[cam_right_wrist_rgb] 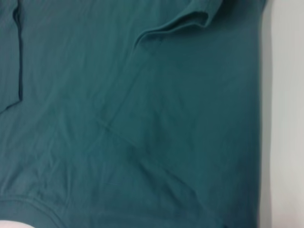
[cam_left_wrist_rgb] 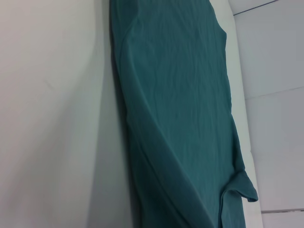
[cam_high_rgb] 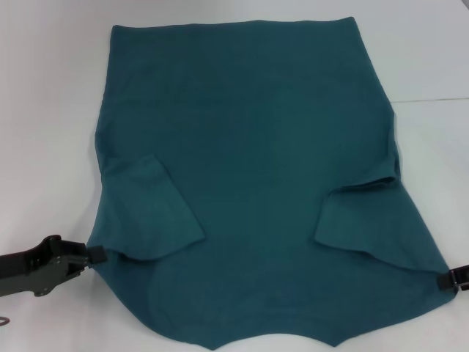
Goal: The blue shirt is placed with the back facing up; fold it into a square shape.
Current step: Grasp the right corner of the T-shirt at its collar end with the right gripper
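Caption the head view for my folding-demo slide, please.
Blue shirt flat on white table, sleeves folded inward, left gripper and right gripper at its edges.

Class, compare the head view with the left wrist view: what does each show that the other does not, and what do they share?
Only the head view shows the left gripper and right gripper at the shirt's near side edges, and both sleeves folded inward over the body. Only the left wrist view shows the shirt up close, seen along its length. Both show the blue shirt lying plain side up on the white table.
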`<state>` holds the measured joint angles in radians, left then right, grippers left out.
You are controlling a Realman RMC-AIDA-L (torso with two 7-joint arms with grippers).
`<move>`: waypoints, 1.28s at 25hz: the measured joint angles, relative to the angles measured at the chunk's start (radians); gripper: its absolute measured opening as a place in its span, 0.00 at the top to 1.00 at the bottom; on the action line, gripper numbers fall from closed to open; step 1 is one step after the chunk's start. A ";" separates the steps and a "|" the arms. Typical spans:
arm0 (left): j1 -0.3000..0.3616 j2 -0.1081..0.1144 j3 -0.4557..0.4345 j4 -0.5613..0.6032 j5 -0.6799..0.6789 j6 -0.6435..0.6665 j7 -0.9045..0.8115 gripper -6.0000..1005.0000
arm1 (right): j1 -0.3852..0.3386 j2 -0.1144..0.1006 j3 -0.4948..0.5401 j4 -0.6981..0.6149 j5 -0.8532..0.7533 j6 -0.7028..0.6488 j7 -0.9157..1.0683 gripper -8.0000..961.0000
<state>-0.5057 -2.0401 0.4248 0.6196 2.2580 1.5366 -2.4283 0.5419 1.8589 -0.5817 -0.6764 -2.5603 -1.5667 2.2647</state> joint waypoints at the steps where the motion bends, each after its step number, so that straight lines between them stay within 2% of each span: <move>1: 0.000 0.000 0.000 0.000 0.000 0.000 0.000 0.98 | 0.001 0.002 -0.001 0.000 0.000 0.001 0.000 0.29; 20: -0.004 -0.002 0.000 0.000 0.000 -0.004 -0.002 0.98 | 0.049 0.042 -0.040 0.014 0.000 0.008 0.002 0.28; 32: -0.005 -0.002 -0.001 0.000 0.000 -0.004 -0.005 0.98 | 0.051 0.043 -0.041 0.006 -0.002 0.002 0.022 0.47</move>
<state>-0.5108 -2.0418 0.4234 0.6196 2.2580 1.5324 -2.4329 0.5931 1.9015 -0.6228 -0.6709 -2.5618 -1.5642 2.2866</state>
